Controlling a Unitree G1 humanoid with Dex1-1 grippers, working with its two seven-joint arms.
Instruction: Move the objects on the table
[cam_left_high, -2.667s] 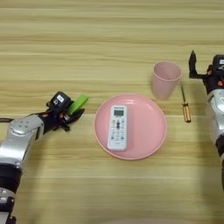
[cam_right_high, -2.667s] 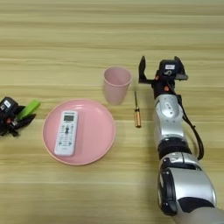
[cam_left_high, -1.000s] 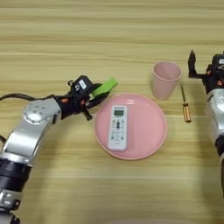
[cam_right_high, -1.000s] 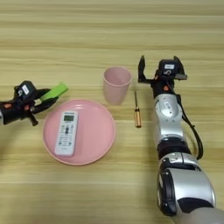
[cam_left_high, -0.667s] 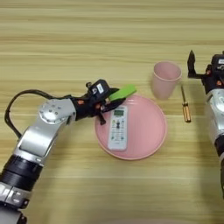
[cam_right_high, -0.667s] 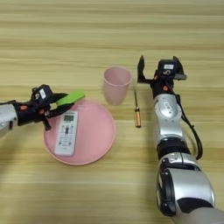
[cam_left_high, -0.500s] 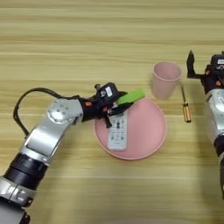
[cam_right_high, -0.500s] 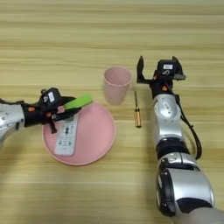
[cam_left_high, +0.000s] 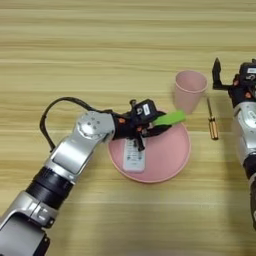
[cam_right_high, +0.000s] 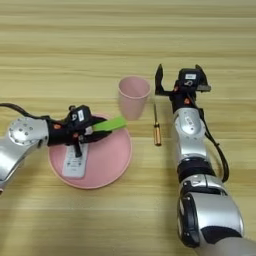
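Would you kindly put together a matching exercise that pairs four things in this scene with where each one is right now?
Things:
1. green block
2. white remote control
3. pink cup
4. screwdriver

Places:
A. lying flat on the pink plate
B. on the table between the cup and the right gripper
C. held in the left gripper above the plate
D. standing upright on the table just beyond the plate

Pairs: 1-C, 2-A, 3-D, 4-B
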